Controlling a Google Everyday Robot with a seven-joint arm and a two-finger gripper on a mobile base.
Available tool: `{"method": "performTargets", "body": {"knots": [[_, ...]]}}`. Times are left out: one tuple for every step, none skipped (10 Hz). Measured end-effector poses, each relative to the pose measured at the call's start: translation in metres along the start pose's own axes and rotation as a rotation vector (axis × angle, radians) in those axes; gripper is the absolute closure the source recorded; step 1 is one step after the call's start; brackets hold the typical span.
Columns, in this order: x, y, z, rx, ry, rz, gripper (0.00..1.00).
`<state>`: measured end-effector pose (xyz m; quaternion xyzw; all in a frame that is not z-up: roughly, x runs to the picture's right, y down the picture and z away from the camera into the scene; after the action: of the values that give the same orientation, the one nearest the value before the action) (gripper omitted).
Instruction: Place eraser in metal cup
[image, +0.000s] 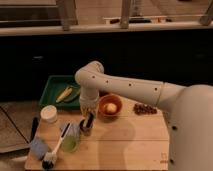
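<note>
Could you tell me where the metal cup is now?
In the camera view, the small dark grey metal cup sits left of centre, just below the claw, between the translucent green cup and the orange bowl.

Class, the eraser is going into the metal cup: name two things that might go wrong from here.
The eraser sticks up above the metal cup, so it might tip the cup or fall out. The gripper sits just over it, with the green cup and orange bowl close by; leaving sideways might knock them.
</note>
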<state>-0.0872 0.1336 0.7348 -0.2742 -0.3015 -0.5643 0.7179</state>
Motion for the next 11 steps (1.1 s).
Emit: {"method": "performTargets", "body": {"knots": [[-0.002,-0.003,-0.001,-0.001,0.000,-0.010,1.00],[-0.004,-0.006,-0.001,-0.002,-0.002,-0.021,1.00],[-0.006,-0.009,-0.001,-0.003,-0.004,-0.031,1.00],[-0.007,-0.012,0.000,-0.004,-0.006,-0.038,1.00],[-0.009,-0.014,0.001,-0.005,-0.009,-0.044,1.00],[-0.010,-0.016,0.003,-0.006,-0.014,-0.049,1.00],[-0.010,-0.017,0.005,-0.007,-0.019,-0.051,1.00],[-0.011,-0.018,0.007,-0.008,-0.023,-0.052,1.00],[-0.011,-0.018,0.008,-0.009,-0.028,-0.053,1.00],[-0.011,-0.018,0.010,-0.010,-0.033,-0.053,1.00],[-0.011,-0.018,0.011,-0.010,-0.037,-0.054,1.00]]}}
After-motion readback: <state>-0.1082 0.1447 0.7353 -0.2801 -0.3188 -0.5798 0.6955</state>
